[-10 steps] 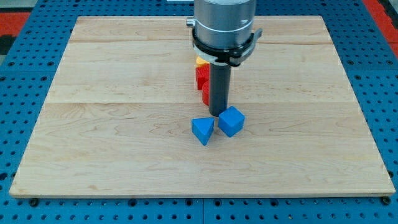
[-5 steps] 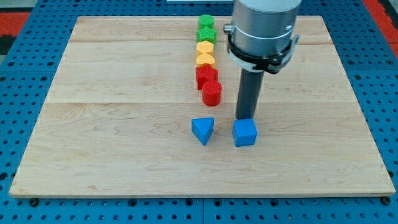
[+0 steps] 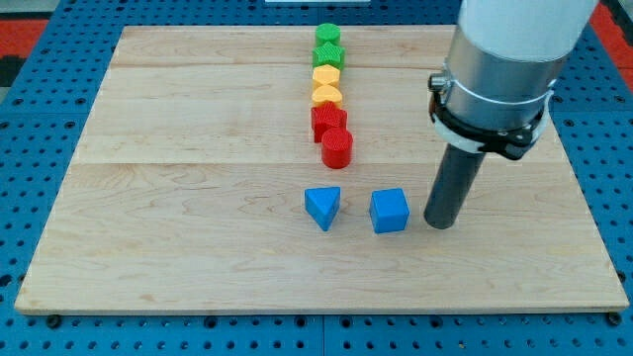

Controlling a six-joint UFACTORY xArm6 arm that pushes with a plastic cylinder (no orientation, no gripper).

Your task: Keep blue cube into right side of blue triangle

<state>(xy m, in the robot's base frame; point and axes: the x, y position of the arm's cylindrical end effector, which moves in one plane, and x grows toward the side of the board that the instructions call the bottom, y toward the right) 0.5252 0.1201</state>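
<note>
Tip of my dark rod sat just right of the small blue cube, apart from it; no pincer fitted. I logged the cube right of the blue triangle, gap between, on the wooden board

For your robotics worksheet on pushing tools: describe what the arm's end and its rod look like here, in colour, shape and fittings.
The arm ends in a wide pale grey cylinder ringed at its base by a black clamp collar. A straight, dark, round rod extends below it down to my tip. No cables or markings show.
</note>
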